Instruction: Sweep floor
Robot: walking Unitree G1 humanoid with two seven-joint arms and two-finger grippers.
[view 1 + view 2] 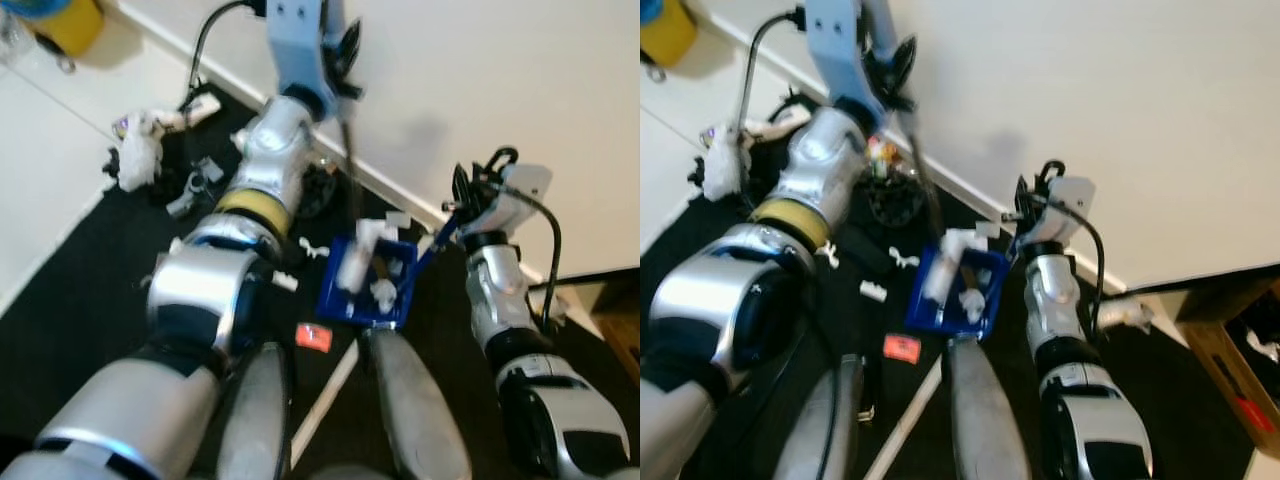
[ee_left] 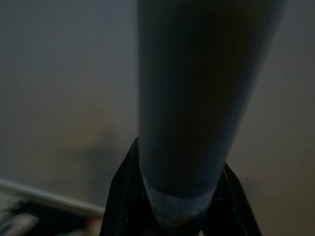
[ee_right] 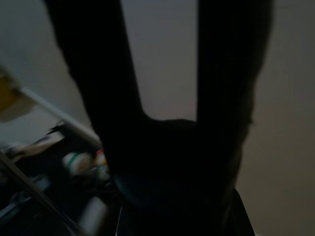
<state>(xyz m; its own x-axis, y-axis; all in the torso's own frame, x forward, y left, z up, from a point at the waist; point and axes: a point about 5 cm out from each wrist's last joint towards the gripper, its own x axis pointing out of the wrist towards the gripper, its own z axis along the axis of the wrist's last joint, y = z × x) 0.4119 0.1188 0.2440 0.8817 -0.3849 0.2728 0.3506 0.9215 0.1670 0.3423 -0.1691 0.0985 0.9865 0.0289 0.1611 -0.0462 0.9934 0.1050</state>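
Note:
My left gripper (image 1: 343,48) is raised near the wall, shut on the broom pole (image 1: 352,160), a thin dark shaft running down toward the floor. In the left wrist view the grey pole (image 2: 197,98) sits clamped between the black fingers (image 2: 120,196). A blue dustpan (image 1: 345,300) holding white scraps rests on the black floor by the baseboard. Its blue handle (image 1: 437,240) rises to my right gripper (image 1: 462,198), which is shut on it. In the right wrist view the two black fingers (image 3: 93,73) point at the wall.
Litter lies on the black floor: crumpled white paper (image 1: 140,150), a grey piece (image 1: 195,185), white bits (image 1: 312,247), an orange card (image 1: 314,337), a white stick (image 1: 325,395). A yellow bin (image 1: 65,20) stands far left, a wooden box (image 1: 1240,370) at right. The white wall (image 1: 480,70) is close ahead.

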